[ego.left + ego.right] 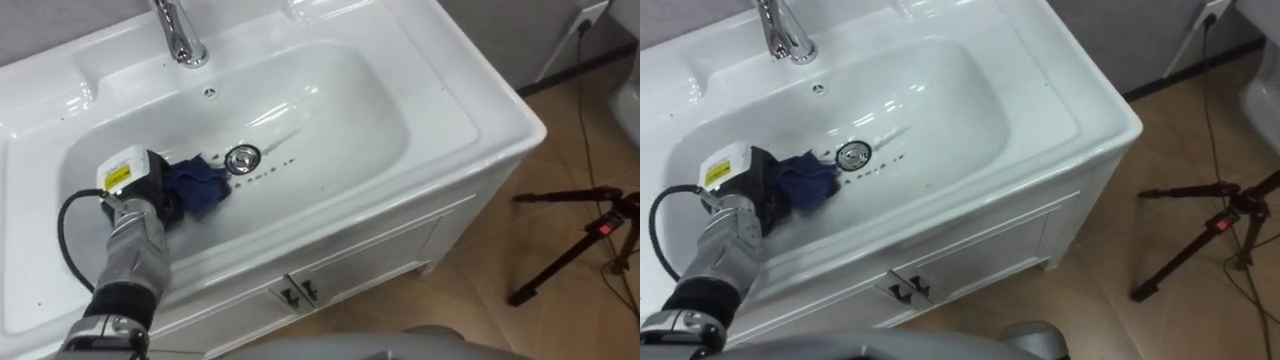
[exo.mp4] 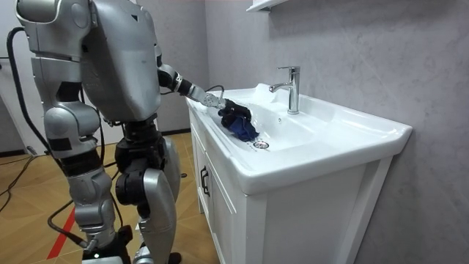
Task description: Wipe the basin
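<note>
- Wiping step is underway, I judge: left robot hand (image 1: 140, 195) grips bunched blue cloth (image 1: 200, 185) low in the basin (image 1: 340, 100), just beside the drain (image 1: 242, 158), at its 9 o'clock.
- Next: sweep cloth twd 3 o'clock w/ steady pressure.
- Basin is white and glossy; faucet (image 1: 180, 40) at 12.
- Room: wood floor (image 1: 500, 325), tripod (image 1: 590, 235) at 3 o'clock of counter (image 1: 490, 125).

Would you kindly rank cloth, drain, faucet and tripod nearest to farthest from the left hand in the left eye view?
1. Cloth, held in the left hand.
2. Drain, just right of it.
3. Faucet, at the back.
4. Tripod, far right.
</note>
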Robot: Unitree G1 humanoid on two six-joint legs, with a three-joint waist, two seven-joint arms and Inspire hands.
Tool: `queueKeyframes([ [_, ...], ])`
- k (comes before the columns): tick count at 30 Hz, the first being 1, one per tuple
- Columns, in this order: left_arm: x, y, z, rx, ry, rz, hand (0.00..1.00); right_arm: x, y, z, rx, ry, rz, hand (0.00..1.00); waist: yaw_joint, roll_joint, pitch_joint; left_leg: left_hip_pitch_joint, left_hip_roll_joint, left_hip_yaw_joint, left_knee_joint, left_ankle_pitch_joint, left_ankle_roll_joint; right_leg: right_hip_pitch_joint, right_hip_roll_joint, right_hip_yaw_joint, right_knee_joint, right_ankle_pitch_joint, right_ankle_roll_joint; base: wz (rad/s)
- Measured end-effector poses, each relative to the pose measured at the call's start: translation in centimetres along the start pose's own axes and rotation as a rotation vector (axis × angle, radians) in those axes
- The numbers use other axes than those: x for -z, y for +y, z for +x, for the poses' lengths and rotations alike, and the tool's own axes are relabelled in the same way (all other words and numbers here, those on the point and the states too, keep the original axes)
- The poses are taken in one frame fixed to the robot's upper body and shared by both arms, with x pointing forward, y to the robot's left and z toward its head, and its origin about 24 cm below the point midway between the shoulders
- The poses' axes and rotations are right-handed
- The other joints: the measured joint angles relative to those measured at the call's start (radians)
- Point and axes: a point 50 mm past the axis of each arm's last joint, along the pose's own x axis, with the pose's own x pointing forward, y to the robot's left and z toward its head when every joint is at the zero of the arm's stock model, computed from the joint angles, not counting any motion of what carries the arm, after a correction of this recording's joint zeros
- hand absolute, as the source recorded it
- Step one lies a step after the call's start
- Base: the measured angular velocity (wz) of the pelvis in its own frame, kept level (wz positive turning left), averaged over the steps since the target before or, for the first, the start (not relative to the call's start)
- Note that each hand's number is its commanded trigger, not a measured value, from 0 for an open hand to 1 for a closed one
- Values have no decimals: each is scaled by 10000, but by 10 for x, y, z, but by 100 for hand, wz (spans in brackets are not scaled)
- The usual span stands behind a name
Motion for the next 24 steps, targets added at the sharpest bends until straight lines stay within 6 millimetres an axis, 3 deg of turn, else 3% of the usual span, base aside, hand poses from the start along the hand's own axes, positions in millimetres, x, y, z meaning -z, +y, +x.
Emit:
queueKeyframes([
  [12, -5, -11, -2, 426, -109, 353, 100, 10, -1, 0, 19, 505, 515, 0, -487, -18, 8, 211, 19, 490, -64, 0, 1, -104, 27, 497, 154, -18, 47, -10],
  [18, -24, -10, -1, 359, -488, -36, 100, 6, 2, 0, -115, 385, 483, 0, -747, -297, 21, 142, 14, 934, -82, 0, 2, -524, 27, 786, 465, -84, 86, -17],
  [19, -28, -10, -1, 310, -637, 5, 100, 5, 3, 0, -195, 373, 489, 0, -855, -381, -9, 95, 30, 996, -125, -4, 7, -598, 42, 789, 470, -79, 93, -6],
  [24, -35, -7, 0, -29, -719, 69, 100, 7, 3, 0, -170, 511, 471, 0, -1166, -410, -3, -18, 102, 1318, -260, -3, 21, -846, 177, 1103, 443, 67, 80, -17],
])
